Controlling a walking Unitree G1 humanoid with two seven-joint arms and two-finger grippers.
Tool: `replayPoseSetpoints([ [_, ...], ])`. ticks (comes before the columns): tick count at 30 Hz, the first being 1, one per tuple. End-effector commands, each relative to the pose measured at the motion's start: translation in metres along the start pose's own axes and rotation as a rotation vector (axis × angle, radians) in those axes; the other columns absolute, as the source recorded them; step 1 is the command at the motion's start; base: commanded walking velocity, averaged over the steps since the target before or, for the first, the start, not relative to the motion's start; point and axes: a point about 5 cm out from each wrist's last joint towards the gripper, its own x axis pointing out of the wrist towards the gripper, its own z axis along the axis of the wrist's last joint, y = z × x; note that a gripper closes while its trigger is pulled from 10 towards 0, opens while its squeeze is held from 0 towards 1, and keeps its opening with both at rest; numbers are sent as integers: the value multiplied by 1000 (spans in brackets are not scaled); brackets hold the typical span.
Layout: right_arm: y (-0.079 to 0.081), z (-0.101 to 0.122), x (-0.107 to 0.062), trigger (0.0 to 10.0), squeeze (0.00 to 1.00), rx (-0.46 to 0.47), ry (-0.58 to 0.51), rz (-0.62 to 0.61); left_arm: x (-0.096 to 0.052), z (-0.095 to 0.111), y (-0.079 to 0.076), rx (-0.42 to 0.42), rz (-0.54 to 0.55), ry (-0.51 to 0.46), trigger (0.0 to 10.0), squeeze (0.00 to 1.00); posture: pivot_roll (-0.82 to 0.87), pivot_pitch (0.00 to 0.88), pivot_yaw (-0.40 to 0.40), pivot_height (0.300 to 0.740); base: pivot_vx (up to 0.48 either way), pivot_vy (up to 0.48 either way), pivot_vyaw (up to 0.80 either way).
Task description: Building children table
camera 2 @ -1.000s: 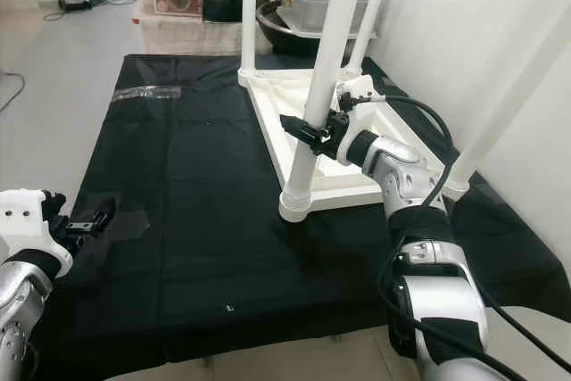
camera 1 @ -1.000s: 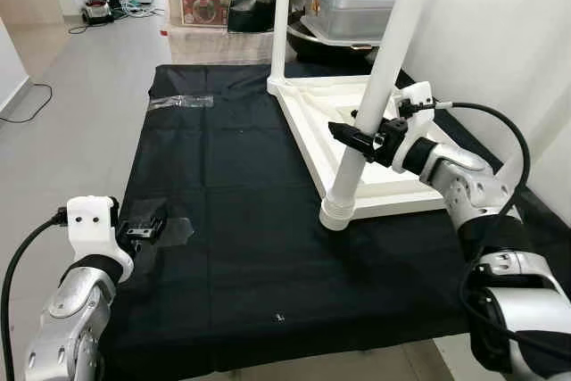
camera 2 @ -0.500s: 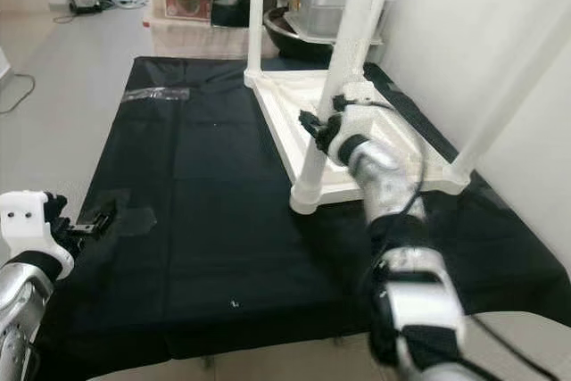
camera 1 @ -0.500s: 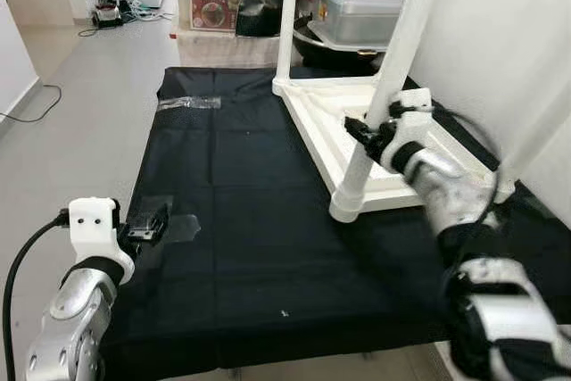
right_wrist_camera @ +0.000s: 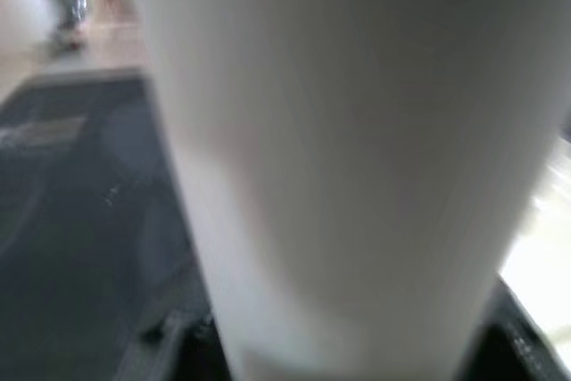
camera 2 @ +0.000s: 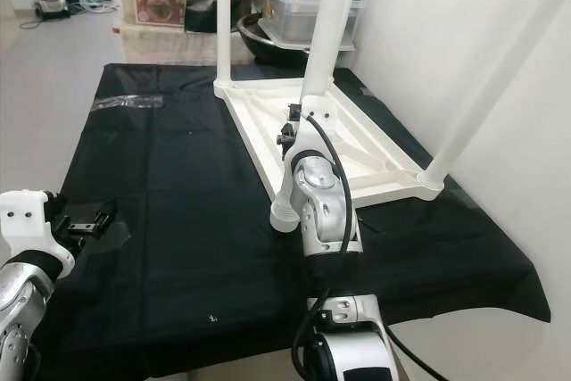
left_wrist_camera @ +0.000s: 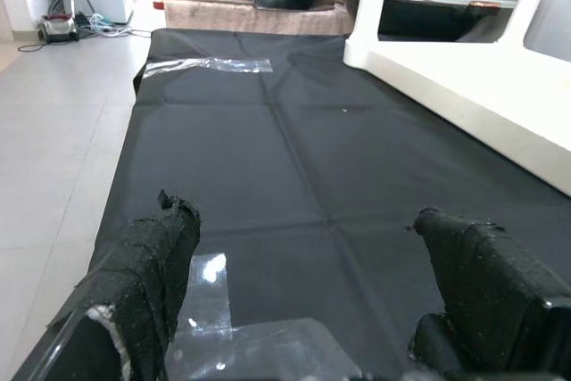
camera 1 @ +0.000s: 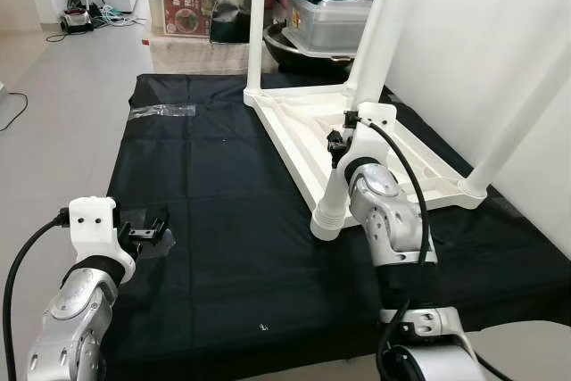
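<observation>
White table leg (right_wrist_camera: 357, 158) against right tool (camera 1: 339, 142)

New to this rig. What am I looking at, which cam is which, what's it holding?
It is a humanoid robot with two silver arms, each ending in a two-fingered black hand. The two wide pictures come from a stereo camera on its head, looking down. The other two come from cameras on its wrists, looking along the fingers.

On a work table lies a black cloth with an upside-down white children's table on it, legs pointing up. The right hand is at the nearest table leg, which looms close in its wrist view; whether it is clamped I cannot tell. The left hand hovers open over a strip of clear tape.
</observation>
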Motion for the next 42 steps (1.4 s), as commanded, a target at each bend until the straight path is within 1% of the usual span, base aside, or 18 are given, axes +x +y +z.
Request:
replayPoseSetpoints([
  [1, -6, -3, -1, 10000, 1000, 11, 27, 7, 1, -2, -4, -10, -9, -8, 10000, 0, 55, 0, -92, 740, 0, 0, 0],
  [5, -20, 13, -3, 10000, 1000, -30, -22, -11, 1, -3, -7, -14, -12, -5, 10000, 0, 53, 0, -91, 740, 0, 0, 0],
  [6, -27, 22, -2, 10000, 0, -57, -56, -7, 1, -3, -7, -15, -15, -4, 10000, 0, 47, 0, -87, 740, 0, 0, 0],
  [8, -36, 31, 2, 10000, 0, -52, -90, 11, 2, -4, -7, -14, -16, -3, 10000, 0, 45, 0, -89, 740, 0, 0, 0],
  [11, -47, 42, 6, 10000, 0, 8, -123, 137, 3, -4, -6, -12, -16, -2, 10000, 0, 48, 0, -88, 740, 0, 0, 0],
  [15, -54, 47, 4, 10000, 0, -18, -167, 533, 6, -4, -8, -8, -30, -1, 10000, 0, 41, 0, -74, 740, 0, 0, 0],
  [23, -61, 24, 13, 10000, 0, -87, -84, 694, 10, -1, -8, 2, -41, -9, 10000, 0, 61, 0, -79, 740, 0, 0, 0],
  [24, -62, 17, 15, 5686, 0, -95, -53, 771, 10, -1, -7, 5, -39, -11, 10000, 0, 68, 0, -81, 740, 0, 0, 0],
  [29, -63, 15, 16, 5686, 0, -104, -47, 808, 10, 0, -6, 5, -39, -12, 10000, 0, 68, 0, -81, 740, 0, 0, 0],
  [30, -68, 17, 20, 0, 0, -82, -69, 740, 8, -1, -5, 8, -39, -11, 10000, 0, 78, 0, -89, 740, 0, 0, 0],
  [33, -71, 18, 22, 0, 0, -65, -86, 693, 8, -1, -5, 9, -39, -10, 10000, 0, 78, 0, -89, 740, 0, 0, 0],
  [34, -77, 18, 27, 0, 0, -43, -86, 592, 7, -2, -5, 11, -39, -8, 10000, 0, 78, 0, -92, 740, 0, 0, 0],
  [35, -77, 18, 27, 0, 0, -43, -86, 592, 7, -2, -5, 11, -39, -8, 10000, 0, 78, 0, -92, 740, 0, 0, 0],
  [38, -99, -5, 35, 0, 0, -83, 50, 43, 5, -3, -3, 14, -37, -5, 10000, 0, 84, 0, -101, 740, 0, 0, 0],
  [39, -99, -5, 35, 0, 0, -83, 50, 43, 5, -3, -3, 14, -37, -5, 10000, 0, 84, 0, -101, 740, 0, 0, 0],
  [40, -98, -23, 28, 0, 0, -86, 99, -134, 3, -3, -3, 14, -35, -5, 10000, 0, 82, 0, -105, 740, 0, 0, 0],
  [41, -98, -23, 28, 0, 0, -86, 99, -134, 3, -3, -3, 14, -35, -5, 10000, 0, 82, 0, -105, 740, 0, 0, 0],
  [42, -80, -40, 17, 0, 0, -74, 123, -210, 2, -4, -3, 12, -31, -2, 10000, 0, 86, 0, -96, 740, 0, 0, 0],
])
